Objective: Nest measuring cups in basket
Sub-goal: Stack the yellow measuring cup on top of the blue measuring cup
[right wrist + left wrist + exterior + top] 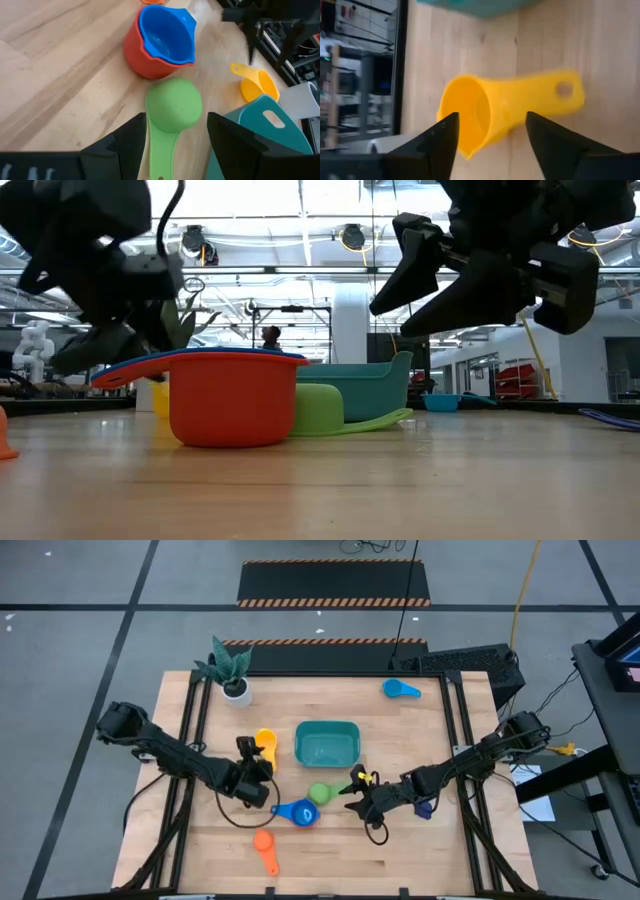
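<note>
The teal basket (327, 743) stands mid-table. A yellow cup (266, 747) lies on its side just left of it. My left gripper (254, 764) is open beside that cup; in the wrist view its fingers (492, 118) stand either side of the yellow cup (485, 110) without touching. A green cup (174, 105) rests mouth-down near the basket's near edge. My right gripper (176, 118) is open over its handle, clear of it. A dark blue cup sits nested in the red cup (298, 812). An orange cup (265, 848) lies near the front edge, a light blue cup (402, 689) far right.
A white pot with a green plant (232, 672) stands at the far left corner. A dark blue object (425, 808) lies under my right arm. Bare wood lies along the near right and far middle of the table. A person (271, 337) stands far off in the room.
</note>
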Robot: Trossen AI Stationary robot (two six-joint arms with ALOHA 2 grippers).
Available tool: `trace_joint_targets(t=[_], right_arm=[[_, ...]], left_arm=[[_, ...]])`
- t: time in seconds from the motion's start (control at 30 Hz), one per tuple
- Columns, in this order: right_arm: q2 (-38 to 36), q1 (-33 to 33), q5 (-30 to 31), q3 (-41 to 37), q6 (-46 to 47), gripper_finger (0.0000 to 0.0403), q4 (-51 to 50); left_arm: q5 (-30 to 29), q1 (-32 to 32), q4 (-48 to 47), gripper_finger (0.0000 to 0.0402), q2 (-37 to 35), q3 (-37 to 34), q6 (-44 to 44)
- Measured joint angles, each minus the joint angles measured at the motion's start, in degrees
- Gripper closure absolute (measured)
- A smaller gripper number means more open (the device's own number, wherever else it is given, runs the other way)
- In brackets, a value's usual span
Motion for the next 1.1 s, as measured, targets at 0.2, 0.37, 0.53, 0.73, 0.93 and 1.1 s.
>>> trace_joint_targets(t=[0.2,0.37,0.53,0.73,0.93,1.1], right_arm=[[-0.02,0.02,0.02,0.0,0.2,0.02,0.06],[-0.02,0.09,0.07,0.0,0.21,0.02,0.21],[-0.02,0.09,0.09,0.0,0.12,0.02,0.11],[-0.02,0.11,0.11,0.0,0.06,0.02,0.1],[-0.02,0.11,0.14,0.0,-0.22,0.02,0.08],[-0.02,0.11,0.33,0.0,-0.91,0.02,0.13]], left_arm=[[0.03,0.11,1.22,0.0124,4.87,-0.09,6.9],[0.95,1.84,2.78,0.0129,8.47,-0.07,7.51],[1.0,4.3,4.09,0.0171,9.77,-0.07,6.8],[1.0,7.37,4.8,0.0253,9.66,-0.1,5.3],[1.18,8.26,5.81,0.0369,9.19,-0.08,4.64],[2.15,6.74,5.8,0.0378,5.49,1.81,4.82]])
